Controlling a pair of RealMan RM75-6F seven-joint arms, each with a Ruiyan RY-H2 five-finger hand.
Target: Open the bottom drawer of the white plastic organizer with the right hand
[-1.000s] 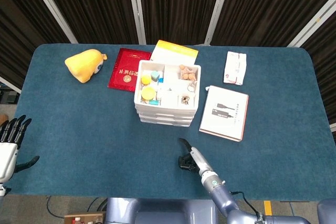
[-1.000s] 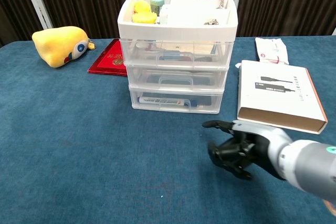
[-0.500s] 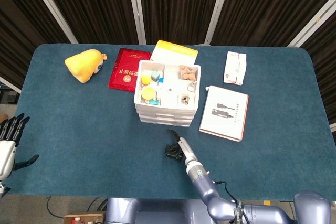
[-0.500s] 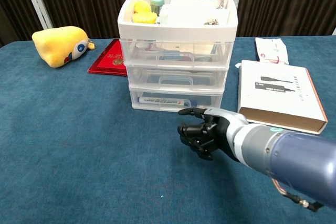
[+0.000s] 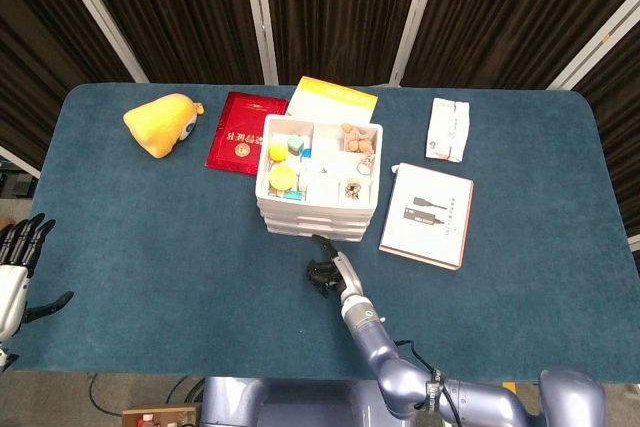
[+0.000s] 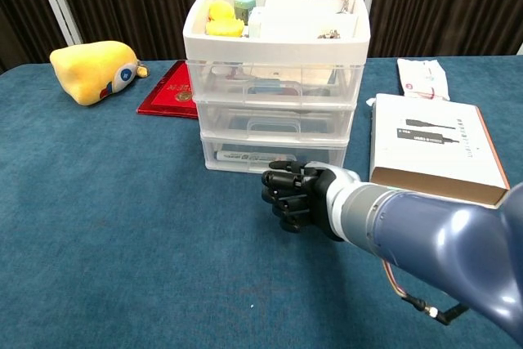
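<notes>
Before translucent bottom drawer (image 6: 274,156): right robot hand (image 6: 296,195), dark fingers curled

Right robot hand (image 6: 296,194) curled, empty; left robot hand (image 5: 14,267) fingers apart.

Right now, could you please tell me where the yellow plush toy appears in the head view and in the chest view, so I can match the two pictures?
Head view: the yellow plush toy lies upper left on the blue table, left of the red booklet.
Chest view: the yellow plush toy lies at the left edge, in the upper part, left of the same booklet.
Shared landmark: the white plastic organizer, to the toy's right in both.
</notes>
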